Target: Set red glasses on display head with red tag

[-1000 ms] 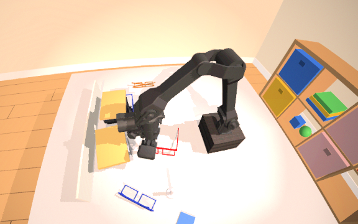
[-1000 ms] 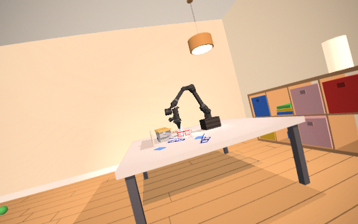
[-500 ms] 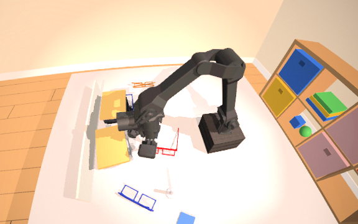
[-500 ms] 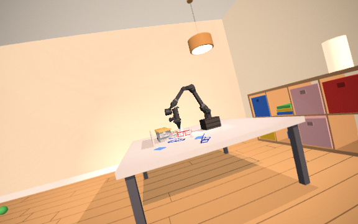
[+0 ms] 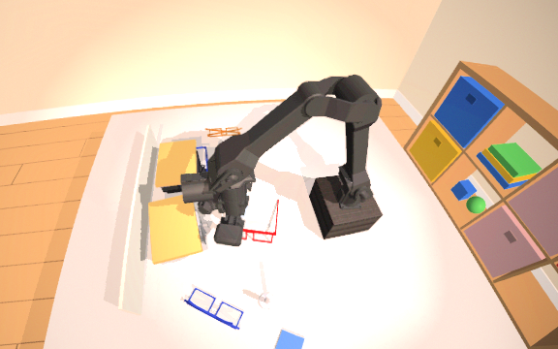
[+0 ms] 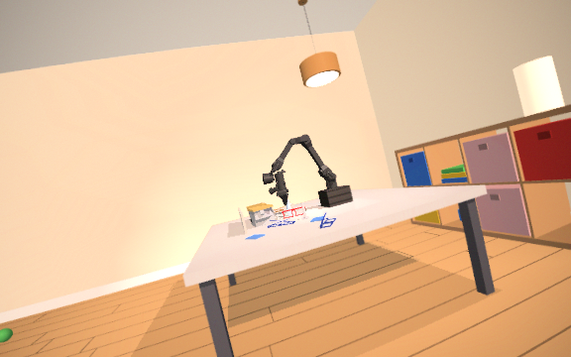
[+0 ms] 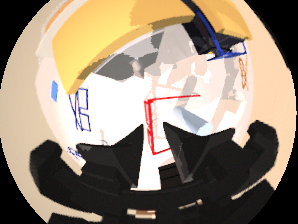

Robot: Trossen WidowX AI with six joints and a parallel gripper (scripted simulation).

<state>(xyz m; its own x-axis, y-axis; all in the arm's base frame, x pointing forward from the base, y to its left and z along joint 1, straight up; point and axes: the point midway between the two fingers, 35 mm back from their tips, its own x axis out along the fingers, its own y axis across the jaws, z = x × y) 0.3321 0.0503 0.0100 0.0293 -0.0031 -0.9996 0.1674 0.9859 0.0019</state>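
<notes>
The red glasses [image 5: 275,230] [image 7: 149,112] are on the table beside the gripper, one temple reaching toward the back in the top view. My gripper [image 6: 286,203] [image 7: 153,126] is partly open with nothing held; its fingertips point down near the red frame, and the arm hides them in the top view. The near display head [image 5: 174,233] [image 7: 115,30] has a yellow top and a pale grey face without glasses. The other head [image 5: 176,162] has a yellow top and a dark face, and wears blue glasses [image 5: 202,148] [image 7: 217,42]. I cannot see the red tag.
Blue glasses [image 5: 215,315] lie at the front, with a small clear stand [image 5: 263,300] beside them and a blue card [image 5: 290,340] further forward. Orange glasses [image 5: 224,132] lie at the back. A pale upright panel [image 5: 131,271] stands behind the heads.
</notes>
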